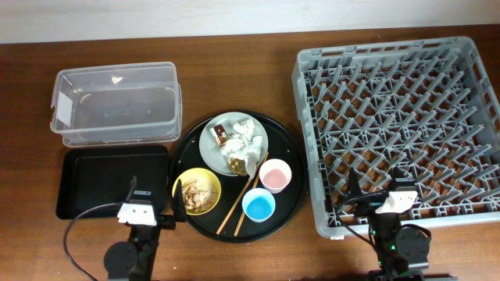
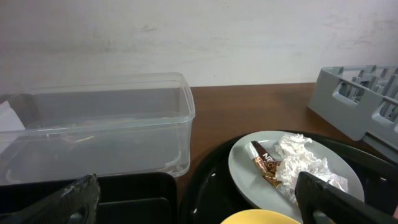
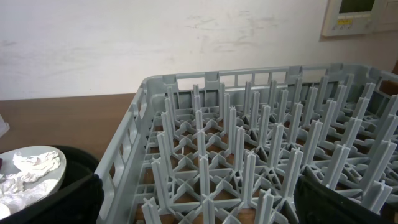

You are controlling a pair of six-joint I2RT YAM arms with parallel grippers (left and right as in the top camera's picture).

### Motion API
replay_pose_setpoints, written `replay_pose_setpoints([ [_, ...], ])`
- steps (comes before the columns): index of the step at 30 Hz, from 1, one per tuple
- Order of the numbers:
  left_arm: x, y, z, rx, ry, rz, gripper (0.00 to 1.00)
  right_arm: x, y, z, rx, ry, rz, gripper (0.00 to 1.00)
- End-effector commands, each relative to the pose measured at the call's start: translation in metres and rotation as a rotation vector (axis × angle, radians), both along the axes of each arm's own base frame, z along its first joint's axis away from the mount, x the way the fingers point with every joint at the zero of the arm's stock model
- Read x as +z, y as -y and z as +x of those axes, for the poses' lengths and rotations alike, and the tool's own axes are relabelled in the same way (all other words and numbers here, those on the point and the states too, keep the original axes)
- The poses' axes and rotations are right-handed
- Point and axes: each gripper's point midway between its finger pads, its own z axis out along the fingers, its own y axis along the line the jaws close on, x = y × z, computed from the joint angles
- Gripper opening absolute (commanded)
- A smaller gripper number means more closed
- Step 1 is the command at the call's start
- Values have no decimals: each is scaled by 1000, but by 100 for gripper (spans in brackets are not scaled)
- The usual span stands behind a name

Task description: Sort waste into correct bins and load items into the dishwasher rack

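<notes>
**Both grippers spread wide at the near side, with the waste and dishes between them.**

Our left gripper [image 1: 155, 197] hangs with its jaws wide apart over the near right corner of the black rectangular tray [image 1: 101, 183]. The clear tub [image 1: 58, 101] lies straight ahead, beyond that tray. Just to the gripper's right sits the yellow bowl [image 1: 181, 183] with food scraps [image 1: 201, 195]. Ahead and to the right is the plate [image 1: 208, 147], carrying napkins [image 1: 248, 142] and the brown wrapper [image 1: 221, 133]. Our right gripper [image 1: 376, 186], opened equally wide, sits at the dishwasher rack's [image 1: 398, 117] near wall, and the pegs rise ahead of it. The pink cup [image 1: 275, 175], blue cup [image 1: 258, 205] and chopsticks [image 1: 244, 197] lie to its left on the round black tray [image 1: 287, 152]. A strip of brown table [image 1: 234, 47] shows between that tray's rim and the rack's left wall.
</notes>
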Motion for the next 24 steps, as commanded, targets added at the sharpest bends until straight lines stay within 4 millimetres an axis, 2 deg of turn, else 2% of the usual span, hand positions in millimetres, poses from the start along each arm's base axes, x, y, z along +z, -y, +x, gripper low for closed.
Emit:
replay_pose_setpoints([
  [1, -1, 1, 0, -12, 6, 18, 99, -3, 0, 0, 0, -6, -4, 99],
  [12, -1, 2, 0, -12, 6, 17, 99, -3, -4, 0, 20, -7, -2, 99],
  [14, 1, 2, 0, -6, -1, -72, 99, 2, -4, -1, 19, -1, -2, 99],
  [17, 0, 1, -8, 1, -113, -95, 99, -1, -3, -10, 12, -159, 39, 99],
  [21, 11, 6, -9, -15, -305, -98, 99, 28, -3, -17, 6, -398, 26, 99],
  [24, 30, 6, 1, -9, -437, -96, 99, 36, -3, -14, 3, -561, 17, 99],
])
